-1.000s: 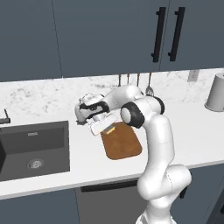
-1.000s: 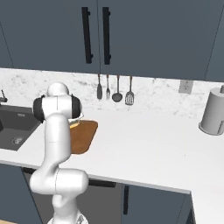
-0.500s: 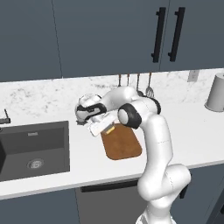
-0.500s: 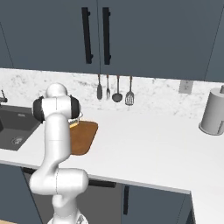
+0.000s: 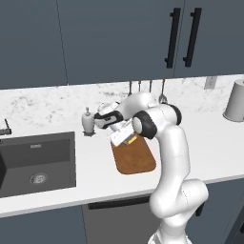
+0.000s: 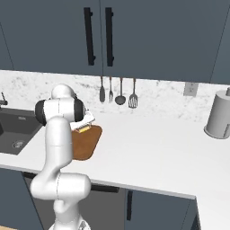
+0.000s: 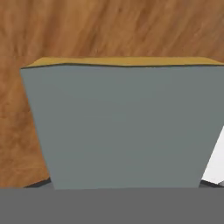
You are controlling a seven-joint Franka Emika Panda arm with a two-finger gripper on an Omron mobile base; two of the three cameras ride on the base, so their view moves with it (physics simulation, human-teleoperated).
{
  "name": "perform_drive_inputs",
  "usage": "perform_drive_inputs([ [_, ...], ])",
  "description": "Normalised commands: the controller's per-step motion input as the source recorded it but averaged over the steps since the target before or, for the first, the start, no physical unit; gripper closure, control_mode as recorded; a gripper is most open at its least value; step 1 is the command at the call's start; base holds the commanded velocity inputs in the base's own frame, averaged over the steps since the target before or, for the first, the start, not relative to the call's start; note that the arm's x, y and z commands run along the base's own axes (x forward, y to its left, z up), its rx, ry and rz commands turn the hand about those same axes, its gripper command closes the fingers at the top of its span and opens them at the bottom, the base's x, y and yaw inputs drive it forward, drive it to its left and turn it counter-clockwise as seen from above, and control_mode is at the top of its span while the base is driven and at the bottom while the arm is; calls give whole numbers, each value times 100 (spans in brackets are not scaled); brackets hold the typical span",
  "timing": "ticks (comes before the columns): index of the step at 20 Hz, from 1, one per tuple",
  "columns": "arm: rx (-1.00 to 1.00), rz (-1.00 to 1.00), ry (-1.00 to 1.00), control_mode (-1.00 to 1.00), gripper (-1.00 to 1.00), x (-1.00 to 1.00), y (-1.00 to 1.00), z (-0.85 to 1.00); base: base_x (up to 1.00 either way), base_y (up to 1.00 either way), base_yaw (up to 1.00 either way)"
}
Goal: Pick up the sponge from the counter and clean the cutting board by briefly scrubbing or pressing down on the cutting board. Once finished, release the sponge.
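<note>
The sponge [image 7: 124,127] fills the hand view, grey layer toward the camera and a thin yellow edge on top, with brown wood behind it. In the left base view its yellow side [image 5: 129,140] shows at the far end of the cutting board [image 5: 136,158], which lies on the white counter [image 5: 205,147]. My gripper [image 5: 122,136] is shut on the sponge and reaches in from the board's left far corner. The right base view has the sponge [image 6: 83,129] under the hand, over the board [image 6: 86,144]. Whether the sponge touches the wood, I cannot tell.
A dark sink [image 5: 38,157] is set into the counter left of the board. A small soap bottle [image 5: 87,122] stands left of the hand. Utensils [image 6: 119,92] hang on the back wall. A grey canister [image 5: 235,101] stands far right.
My hand with the sponge has shifted slightly right, further over the board's far end. The board has also moved slightly.
</note>
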Motion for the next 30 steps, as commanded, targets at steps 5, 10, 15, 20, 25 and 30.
perform_drive_inputs([
  [5,0,0,0,-100,100,-32,-70,-9,0,0,0],
  [10,0,0,4,-100,100,-22,-69,-28,0,0,0],
  [15,-2,0,0,-100,100,-44,18,-18,0,0,0],
  [20,-3,0,0,-100,100,-40,48,-3,0,0,0],
  [25,-3,0,1,-100,100,-45,41,-1,0,0,0],
  [30,-8,0,14,-100,100,-28,44,-10,0,0,0],
])
